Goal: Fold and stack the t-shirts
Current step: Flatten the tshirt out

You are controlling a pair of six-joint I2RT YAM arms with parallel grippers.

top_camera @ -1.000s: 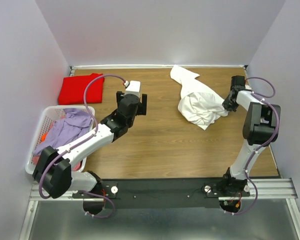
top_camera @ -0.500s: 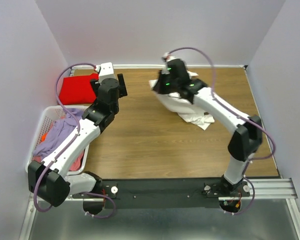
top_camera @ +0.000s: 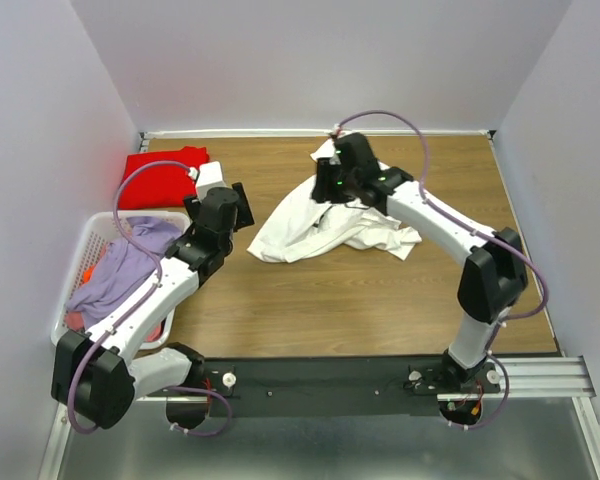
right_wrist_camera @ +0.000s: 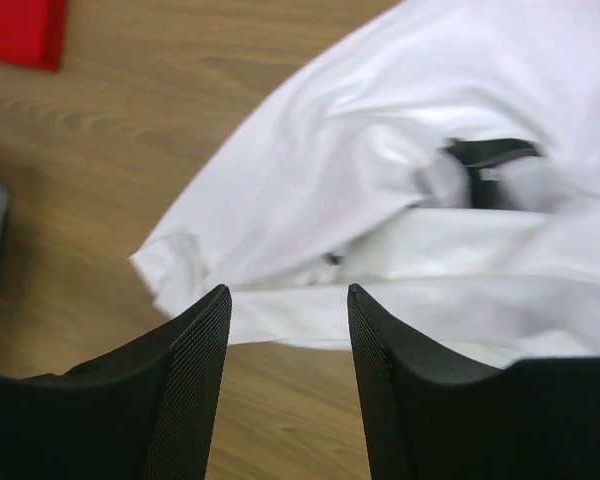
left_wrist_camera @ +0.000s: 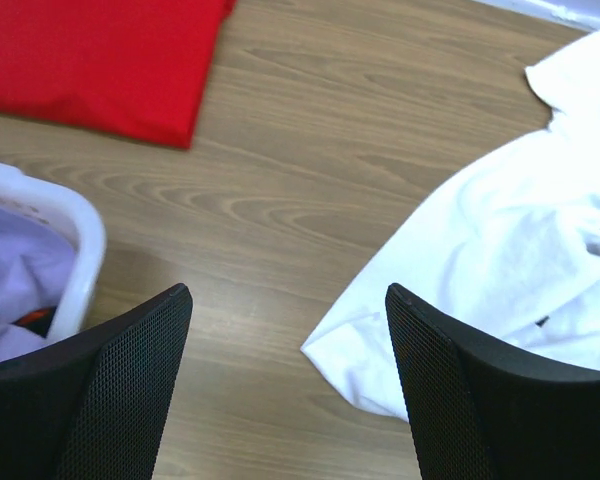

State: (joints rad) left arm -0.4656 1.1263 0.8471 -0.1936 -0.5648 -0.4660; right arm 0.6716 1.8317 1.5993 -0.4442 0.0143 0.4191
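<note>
A large white t-shirt [top_camera: 320, 220] lies crumpled and partly spread across the middle of the wooden table. In the right wrist view its small black print [right_wrist_camera: 490, 155] shows among the folds of the white t-shirt [right_wrist_camera: 380, 150]. My right gripper [top_camera: 322, 188] hovers over its far part, and in its wrist view the right gripper [right_wrist_camera: 288, 290] is open with nothing between the fingers. A folded red t-shirt [top_camera: 165, 175] lies at the back left. My left gripper [top_camera: 238, 205] hangs between the two shirts. Seen from the wrist, the left gripper [left_wrist_camera: 288, 292] is wide open and empty, near the white t-shirt [left_wrist_camera: 500, 260] corner.
A white slatted laundry basket [top_camera: 92, 232] holding purple cloth [top_camera: 125, 265] stands at the left edge, close under my left arm. Its rim [left_wrist_camera: 80, 240] shows in the left wrist view, with the red t-shirt [left_wrist_camera: 100, 60] beyond. Walls close in the back and sides.
My right gripper has opened and let the white t-shirt go; the shirt has spread out to the left. My left gripper has moved toward the red t-shirt, away from the middle.
</note>
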